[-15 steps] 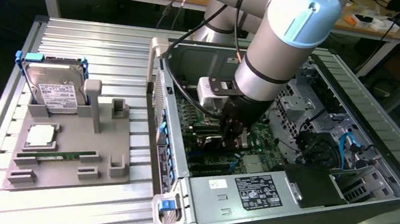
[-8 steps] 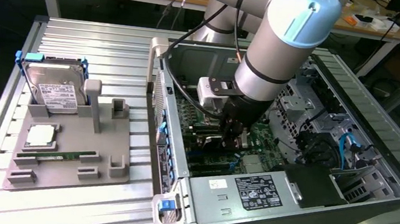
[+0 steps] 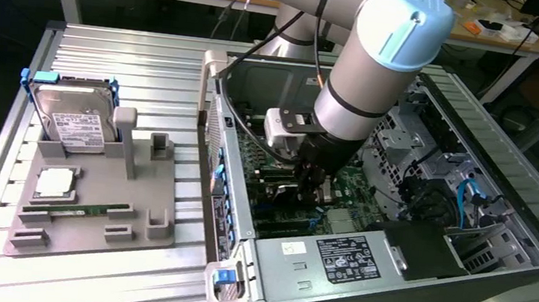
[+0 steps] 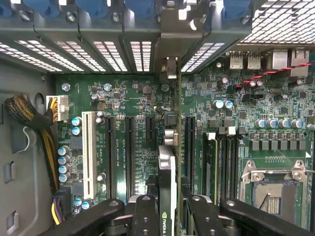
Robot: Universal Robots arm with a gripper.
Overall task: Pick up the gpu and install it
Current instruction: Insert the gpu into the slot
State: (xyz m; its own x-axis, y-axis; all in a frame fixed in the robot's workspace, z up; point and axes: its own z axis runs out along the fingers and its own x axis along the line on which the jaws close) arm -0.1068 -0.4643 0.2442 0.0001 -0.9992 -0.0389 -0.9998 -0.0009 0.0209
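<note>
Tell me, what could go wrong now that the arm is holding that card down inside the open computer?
The end effector grips the gpu edge-on over the motherboard. If the card is slightly off its slot, its edge could press on the small parts nearby. Its metal end faces the vented rear wall of the case and might catch there on the way down.
</note>
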